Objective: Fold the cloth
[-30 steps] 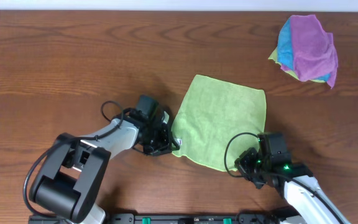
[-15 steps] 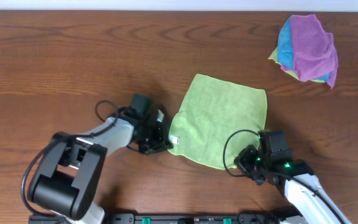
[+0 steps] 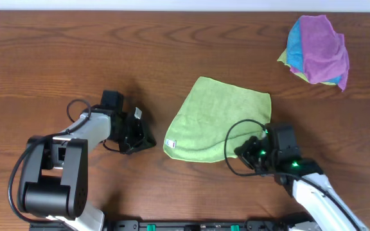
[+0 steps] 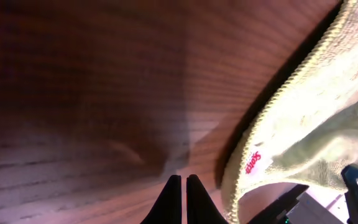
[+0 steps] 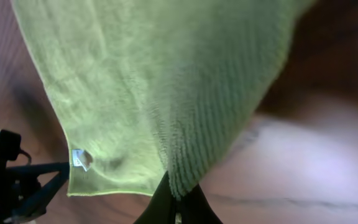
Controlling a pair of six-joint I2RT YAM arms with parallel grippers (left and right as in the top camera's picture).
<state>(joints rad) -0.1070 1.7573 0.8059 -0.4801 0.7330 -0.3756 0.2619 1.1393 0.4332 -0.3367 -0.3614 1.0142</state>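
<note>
**Right arm pinches the cloth's near edge; left arm stands clear**

The cloth [image 3: 220, 122] lies on the desk [image 3: 56, 58], a little right of centre, mostly flat. Its near-right edge is drawn up into a fold. The small white tag [image 3: 171, 144] sits at its near-left corner.

The right gripper [image 5: 178, 196] is at that near-right edge, with its jaws clenched on a gathered ridge of the green fabric. From there the cloth spreads away toward the tag.

The left gripper [image 4: 183, 186] rests low over bare wood to the left of the cloth, near the tagged corner but apart from it. Its jaws are pressed together with nothing between them.

At the far right of the desk sits a heap with a purple cloth [image 3: 323, 42] on top of a blue cloth [image 3: 294, 48], well apart from both arms.
</note>
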